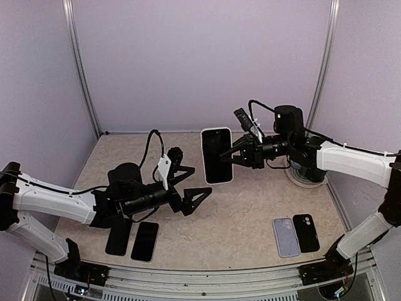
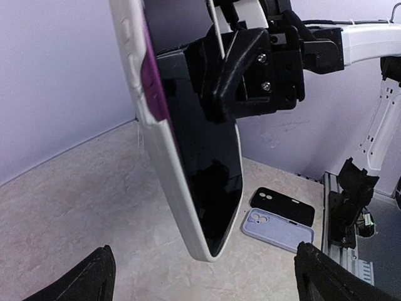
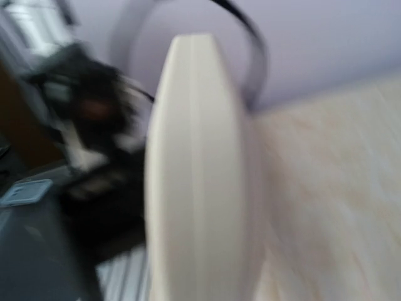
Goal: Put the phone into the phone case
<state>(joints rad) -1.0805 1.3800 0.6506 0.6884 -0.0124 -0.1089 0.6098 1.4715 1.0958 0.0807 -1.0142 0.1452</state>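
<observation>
Tabletop [image 1: 250, 213] beige; phone [image 2: 200, 179] purple edge visible only from left wrist.

Two white-and-black arms with black claws

The left arm [image 1: 50, 197] and the right arm [image 1: 351, 162] share one build: long links in smooth white shells, joined by rounded black motor housings. Each carries a matte black claw with angular, wedge-shaped fingers: the left claw [image 1: 193, 182] and the right claw [image 1: 232, 158]. A white bracket [image 1: 164, 170] sits at the left wrist. A thin black left cable [image 1: 149, 141] loops over that wrist, and a like right cable [image 1: 260, 103] arcs over the other. The left wrist view shows two small silver screws [image 2: 262, 58] in the right claw's black block.
</observation>
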